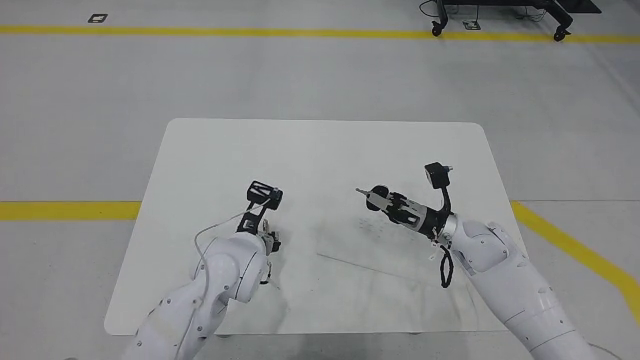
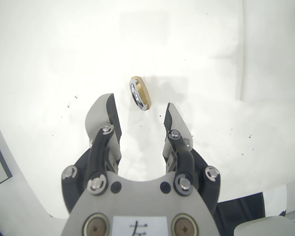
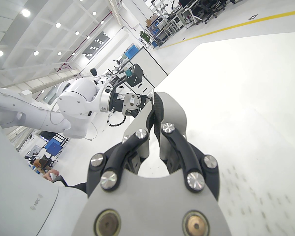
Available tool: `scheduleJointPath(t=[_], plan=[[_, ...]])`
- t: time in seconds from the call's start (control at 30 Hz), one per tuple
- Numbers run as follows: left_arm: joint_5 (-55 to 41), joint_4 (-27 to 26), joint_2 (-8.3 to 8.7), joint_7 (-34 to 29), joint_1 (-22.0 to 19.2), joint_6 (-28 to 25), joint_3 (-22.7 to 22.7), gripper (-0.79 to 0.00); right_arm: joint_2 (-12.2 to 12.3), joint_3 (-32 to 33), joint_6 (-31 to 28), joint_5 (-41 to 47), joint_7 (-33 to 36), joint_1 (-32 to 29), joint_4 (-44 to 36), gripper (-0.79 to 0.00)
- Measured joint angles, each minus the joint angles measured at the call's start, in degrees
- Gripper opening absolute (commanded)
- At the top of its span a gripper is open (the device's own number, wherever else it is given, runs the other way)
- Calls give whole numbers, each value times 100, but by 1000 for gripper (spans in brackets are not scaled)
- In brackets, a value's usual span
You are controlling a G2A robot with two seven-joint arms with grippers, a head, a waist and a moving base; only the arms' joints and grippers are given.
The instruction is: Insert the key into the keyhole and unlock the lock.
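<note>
Left wrist view: a brass padlock point(image 2: 143, 92) is seen on the white table point(image 2: 64, 37). It seems to stand up, with its shiny loop point(image 2: 135, 94) turned toward the camera, but this cannot be told for sure.
Left claw: the left gripper point(image 2: 140, 106) is about half open and closing right over the padlock. The padlock sits just past the tips, between the two fingers, and is touched by neither.
Right claw: the right gripper point(image 3: 154, 104) is pressed shut, and its ribbed pads are met only near the tips.
Key: in the top view a thin bit of metal is seen poking out of the right gripper's tip. It is taken to be the key point(image 1: 360, 193). It is held up off the table and pointed toward the other arm's side.
Gap: the key and the padlock are kept well apart.
Keyhole: it cannot be seen, so its side cannot be told.
Done so far: the key seems to be picked up, and the padlock is lined up under the open claw.
Left to do: the padlock must be grabbed and held firm. The key must then be brought to the keyhole, pushed in and turned. Nothing shows the loop popped open.
How far: the job is judged to be in its early part, with the hard part not yet begun.
</note>
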Motion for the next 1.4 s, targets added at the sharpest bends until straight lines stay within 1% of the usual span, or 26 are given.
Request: scheduleJointPath(t=[0.1, 0.17, 0.2, 0.27, 0.3, 0.33, 0.53, 0.73, 1.0, 1.17, 1.2, 1.23, 1.27, 1.33, 1.37, 1.4], plan=[[-55, 109, -29, 54, -48, -20, -17, -443, 0, 0, 0, 0, 0, 0, 0, -785], [-71, 140, -44, 73, -62, -32, -22, -505, 0, 0, 0, 0, 0, 0, 0, -785], [-81, 158, -53, 82, -66, -40, -28, -560, 0, 0, 0, 0, 0, 0, 0, -785], [-102, 179, -66, 102, -66, -45, -40, -646, 0, 0, 0, 0, 0, 0, 0, -785], [-109, 202, -74, 116, -61, -46, -50, -739, 0, 0, 0, 0, 0, 0, 0, -785], [-109, 222, -80, 123, -57, -46, -56, -785, 0, 0, 0, 0, 0, 0, 0, -785], [-47, 186, -108, 96, -3, -88, -79, -785, 0, 0, 0, 0, 0, 0, 0, -785], [-20, 37, -111, 118, 109, -182, -235, -785, 0, 0, 0, 0, 0, 0, 0, -785], [-157, 90, -133, 176, 183, -352, -368, -785, 0, 0, 0, 0, 0, 0, 0, -785], [-135, 83, -152, 159, 202, -363, -397, -785, 0, 0, 0, 0, 0, 0, 0, -785], [-125, 82, -156, 154, 208, -367, -405, -671, 0, 0, 0, 0, 0, 0, 0, -785], [-118, 81, -160, 150, 211, -370, -410, -576, 0, 0, 0, 0, 0, 0, 0, -785], [-113, 84, -163, 147, 213, -377, -414, -505, 0, 0, 0, 0, 0, 0, 0, -785], [-109, 100, -172, 137, 213, -392, -425, -453, 0, 0, 0, 0, 0, 0, 0, -785], [-108, 107, -176, 131, 212, -395, -428, -496, 0, 0, 0, 0, 0, 0, 0, -785], [-105, 116, -182, 117, 208, -399, -431, -520, 0, 0, 0, 0, 0, 0, 0, -785]])
